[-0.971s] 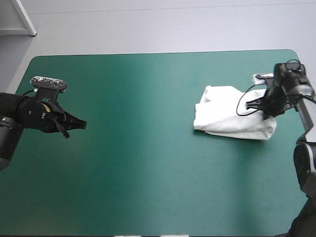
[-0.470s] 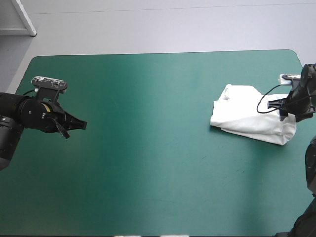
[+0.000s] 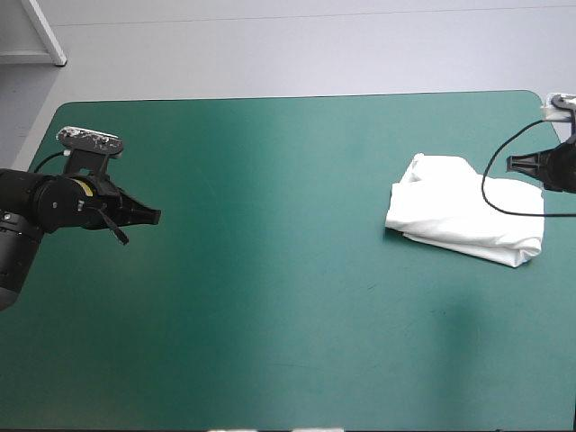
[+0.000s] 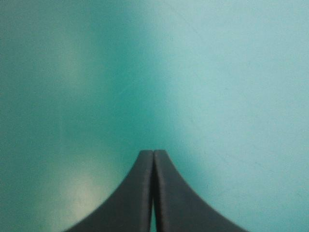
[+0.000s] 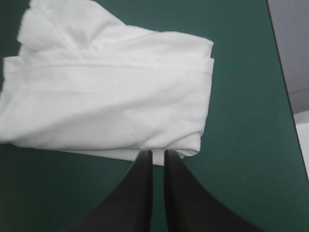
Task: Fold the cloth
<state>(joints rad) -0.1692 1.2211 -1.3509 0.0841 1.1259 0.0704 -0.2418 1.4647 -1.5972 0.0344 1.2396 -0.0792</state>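
Note:
The white T-shirt (image 3: 468, 211) lies as a folded bundle on the teal-green cover near the table's right edge. My right gripper (image 3: 511, 163) hovers just beyond the bundle's right side and is off the cloth. In the right wrist view its black fingers (image 5: 157, 152) stand all but together with only a thin slit and nothing between them. The T-shirt (image 5: 111, 92) lies just ahead of their tips. My left gripper (image 3: 155, 215) is over the table's left part, far from the cloth, and points right. Its fingers (image 4: 153, 152) meet in one arch over bare cover.
The table's right edge (image 5: 282, 72) runs close beside the bundle, with grey floor beyond it. The rounded far right corner (image 3: 531, 93) is a little behind the right gripper. Bare teal-green cover (image 3: 270, 225) stretches between the two grippers.
Earlier the right gripper dragged the bundle to the right. It has since come off the cloth and pulled back toward the right edge; the bundle stays put. The left gripper barely shifted.

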